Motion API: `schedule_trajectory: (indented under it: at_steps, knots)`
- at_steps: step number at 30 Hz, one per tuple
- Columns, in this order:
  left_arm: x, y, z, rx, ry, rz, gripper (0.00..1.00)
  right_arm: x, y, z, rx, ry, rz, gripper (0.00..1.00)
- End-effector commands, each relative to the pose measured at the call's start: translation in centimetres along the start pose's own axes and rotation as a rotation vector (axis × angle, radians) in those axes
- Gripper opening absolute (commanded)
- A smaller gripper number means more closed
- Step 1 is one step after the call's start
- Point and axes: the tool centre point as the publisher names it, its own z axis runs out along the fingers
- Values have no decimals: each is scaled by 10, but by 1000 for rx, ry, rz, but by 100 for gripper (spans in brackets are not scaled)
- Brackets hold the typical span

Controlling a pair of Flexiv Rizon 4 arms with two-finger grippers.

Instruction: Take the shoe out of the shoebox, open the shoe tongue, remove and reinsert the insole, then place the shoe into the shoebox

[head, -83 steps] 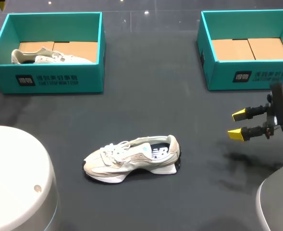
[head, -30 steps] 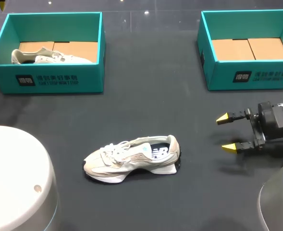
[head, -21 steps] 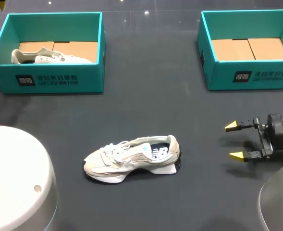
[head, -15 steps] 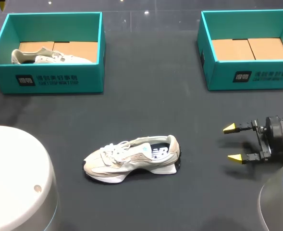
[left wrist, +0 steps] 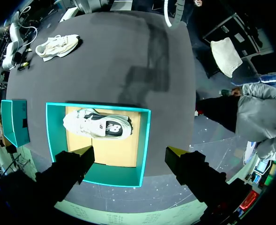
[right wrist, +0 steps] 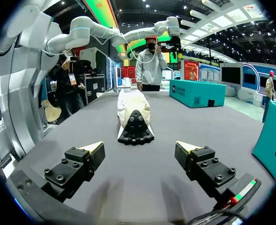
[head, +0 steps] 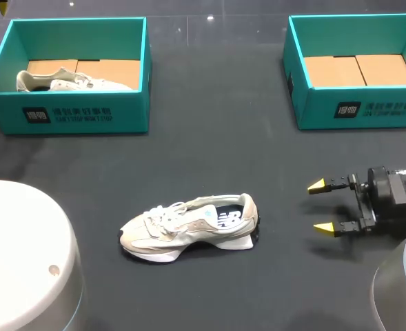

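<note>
A pale grey sneaker [head: 189, 227] lies on its sole in the middle of the dark table, toe pointing left. My right gripper [head: 323, 207] hovers low to the right of its heel, open and empty, and its wrist view shows the heel of the sneaker [right wrist: 134, 115] straight ahead of the open gripper [right wrist: 140, 147]. A second sneaker [head: 72, 81] rests in the teal shoebox [head: 72, 114] at the back left. My left gripper [left wrist: 130, 151] hangs high above that shoebox [left wrist: 145, 140], open and empty, and looks down on the second sneaker [left wrist: 98, 126]. It is almost wholly out of the head view.
Another teal shoebox [head: 368, 110] at the back right holds only its cardboard floor. The arms' white bases [head: 23, 262] fill the near left and near right corners. Open dark tabletop surrounds the middle sneaker.
My right gripper came down and turned level, drew back a little to the right, then moved left again towards the sneaker's heel. The sneaker and boxes have not moved.
</note>
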Motion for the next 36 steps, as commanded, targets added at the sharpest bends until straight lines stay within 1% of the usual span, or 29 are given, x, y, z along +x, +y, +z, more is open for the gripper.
schedule_trajectory:
  at_steps: [1, 8, 17, 28, 36]
  knots:
    - [0, -1, 0, -2, 2, 0, 100, 0, 2, 14, -6, -12, 6, 100]
    - [0, -1, 0, -2, 2, 0, 100, 3, 5, 37, -19, -12, 14, 100]
    - [0, -1, 0, -2, 2, 0, 100, 8, 18, 64, 7, 5, -2, 100]
    - [0, -1, 0, -2, 2, 0, 100, 14, 20, 92, 10, 20, 8, 100]
    - [0, -1, 0, -2, 2, 0, 100, 11, 21, 106, 14, 20, 11, 100]
